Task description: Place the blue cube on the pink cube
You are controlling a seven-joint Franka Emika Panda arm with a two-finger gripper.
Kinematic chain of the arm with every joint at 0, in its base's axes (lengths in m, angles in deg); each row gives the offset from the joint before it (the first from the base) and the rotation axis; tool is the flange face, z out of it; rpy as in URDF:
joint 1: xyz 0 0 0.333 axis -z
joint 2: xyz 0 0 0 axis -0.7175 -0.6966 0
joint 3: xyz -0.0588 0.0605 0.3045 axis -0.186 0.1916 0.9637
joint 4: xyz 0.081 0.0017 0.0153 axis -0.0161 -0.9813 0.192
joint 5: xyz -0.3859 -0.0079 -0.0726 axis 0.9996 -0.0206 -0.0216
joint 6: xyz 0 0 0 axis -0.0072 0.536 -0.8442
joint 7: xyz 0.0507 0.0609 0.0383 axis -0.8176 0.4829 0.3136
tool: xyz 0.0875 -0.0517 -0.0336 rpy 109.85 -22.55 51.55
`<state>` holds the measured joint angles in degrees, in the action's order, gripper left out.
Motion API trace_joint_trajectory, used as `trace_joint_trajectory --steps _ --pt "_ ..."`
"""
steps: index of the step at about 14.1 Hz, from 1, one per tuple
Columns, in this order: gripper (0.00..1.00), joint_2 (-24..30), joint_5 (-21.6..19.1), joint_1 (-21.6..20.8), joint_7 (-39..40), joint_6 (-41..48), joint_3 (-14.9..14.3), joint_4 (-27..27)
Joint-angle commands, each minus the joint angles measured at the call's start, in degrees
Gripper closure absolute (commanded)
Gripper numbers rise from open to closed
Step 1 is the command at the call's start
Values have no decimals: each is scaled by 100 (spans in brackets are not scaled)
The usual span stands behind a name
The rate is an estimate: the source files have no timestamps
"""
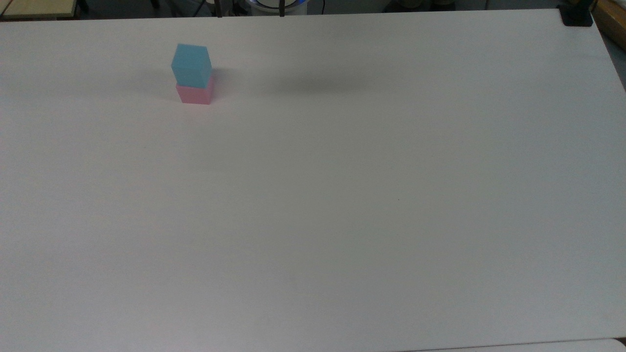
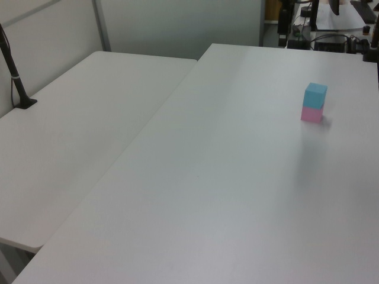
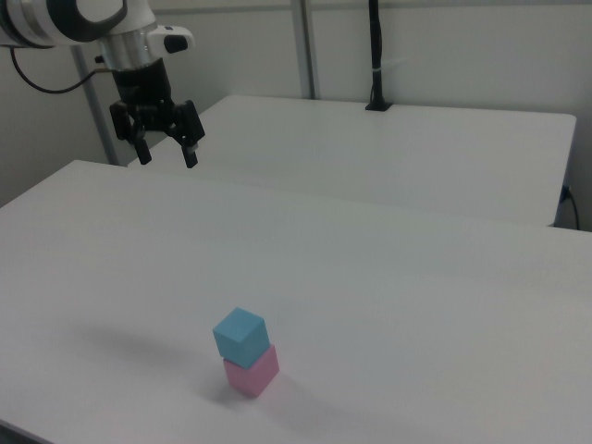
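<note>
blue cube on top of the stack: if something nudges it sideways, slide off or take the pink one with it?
The blue cube sits twisted and slightly offset on the pink cube, so a nudge probably slides it off. Its matte faces suggest moderate grip. Flat-faced, it should not roll. The gripper hangs open, well clear.

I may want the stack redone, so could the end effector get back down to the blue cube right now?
Probably yes. The end effector hangs open above the table, and the blue cube sits uncovered on the pink cube.
</note>
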<state>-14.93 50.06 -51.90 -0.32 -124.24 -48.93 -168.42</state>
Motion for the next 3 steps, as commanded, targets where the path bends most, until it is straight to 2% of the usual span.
trace_joint_trajectory --steps 1,3 --pt "0 -47 -45 -106 -82 180 -108 111" --pt "0 -47 -45 -106 -82 206 -108 111"
